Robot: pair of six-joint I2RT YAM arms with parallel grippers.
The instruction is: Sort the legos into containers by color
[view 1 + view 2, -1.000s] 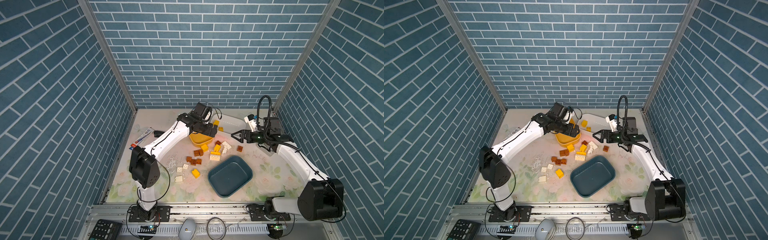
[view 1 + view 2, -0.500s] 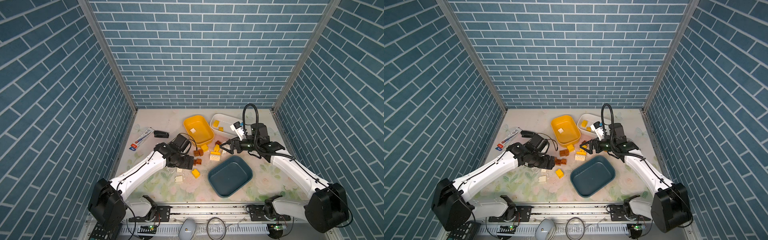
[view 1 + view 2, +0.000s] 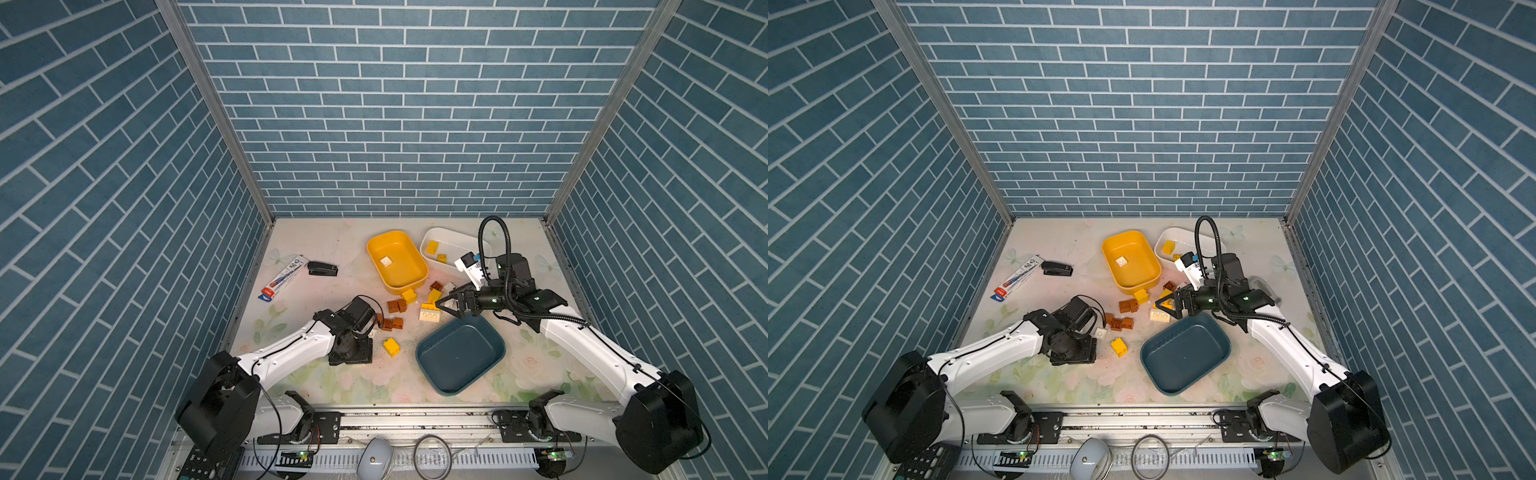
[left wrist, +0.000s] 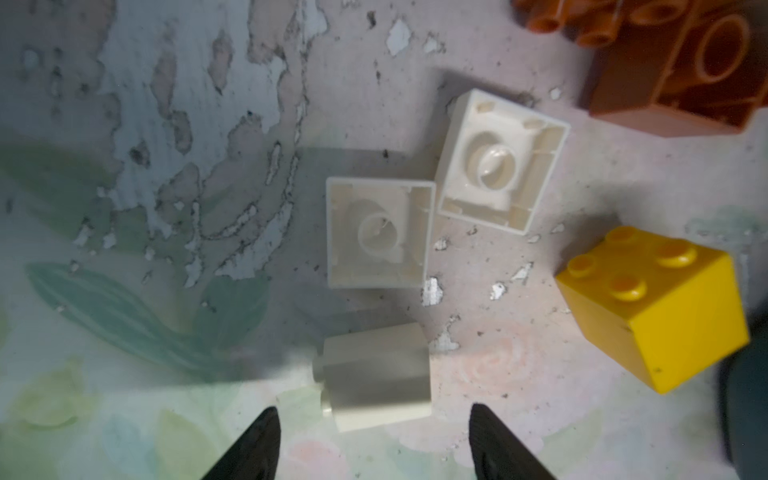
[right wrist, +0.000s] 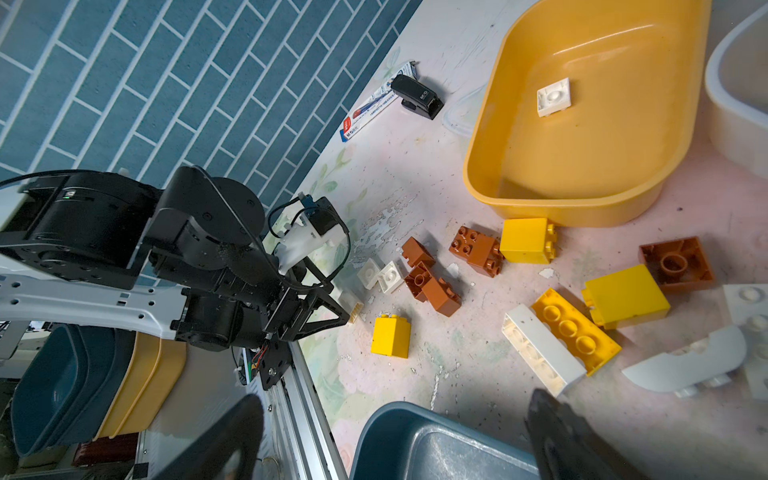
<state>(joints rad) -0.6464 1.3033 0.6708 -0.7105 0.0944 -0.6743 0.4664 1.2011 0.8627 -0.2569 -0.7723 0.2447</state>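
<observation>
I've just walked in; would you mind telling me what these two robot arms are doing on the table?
The two arms are sorting lego bricks into tubs by colour. The left pincer is low over the table, jaws apart around a white brick on its side, not gripped yet. The right pincer hangs open and empty over the pile beside the empty teal tub. The yellow tub holds one white piece, the white tub two yellow bricks; most bricks lie loose.

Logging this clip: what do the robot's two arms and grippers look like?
The left arm and right arm match: white link shells, bulky black joint housings, thin black cables. The left gripper and right gripper have black, tapered, open-frame triangular fingers. A thick ribbed black hose loops over the right arm.
</observation>
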